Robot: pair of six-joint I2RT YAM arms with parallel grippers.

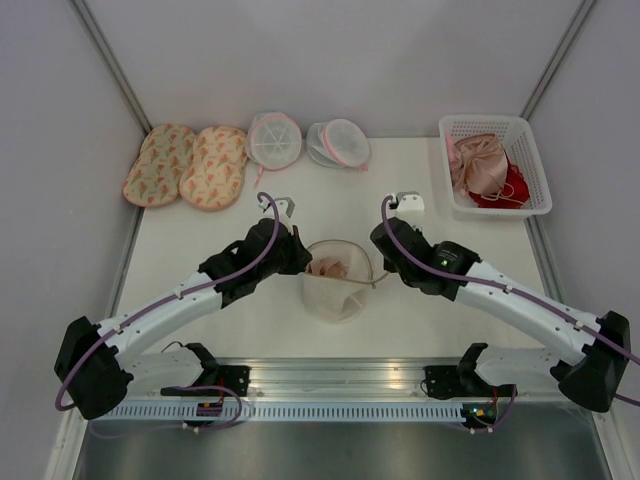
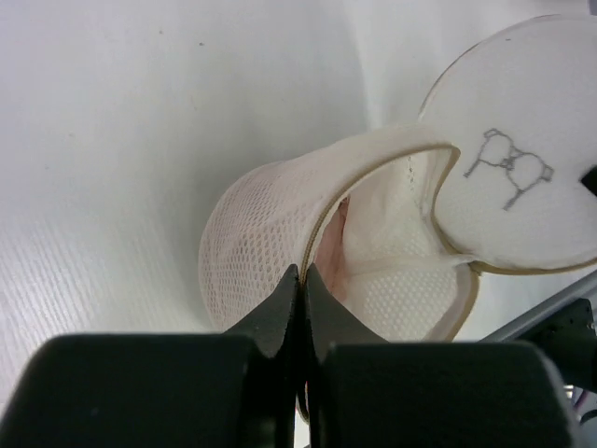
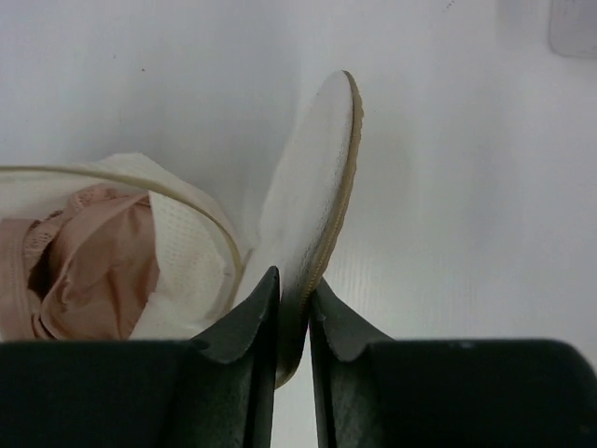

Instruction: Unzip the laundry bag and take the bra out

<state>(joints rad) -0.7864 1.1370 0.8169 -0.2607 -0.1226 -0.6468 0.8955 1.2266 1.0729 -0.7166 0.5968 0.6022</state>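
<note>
Gaping at the centre of the worktop (image 1: 180, 232), the bag (image 1: 336, 296) is a round clamshell of cream honeycomb mesh with tan piping. The bra (image 3: 93, 266), soft crumpled pinkish-beige fabric, sits inside. The left pincer (image 2: 300, 276), at its 9 o'clock, nips the curved mesh rim; the right pincer (image 3: 294, 287), at 3 o'clock, is still slightly open around the flat, stiff half's edge.

Left arm (image 1: 165, 305), right arm (image 1: 530, 305): white link shells, black joint housings, black bases. Purple cable (image 1: 384, 218) runs along each. Small green light (image 1: 441, 264) on right wrist. Left pincer (image 2: 300, 280), right pincer (image 3: 294, 291): matte black, blocky bodies, wedge-tipped fingers.
</note>
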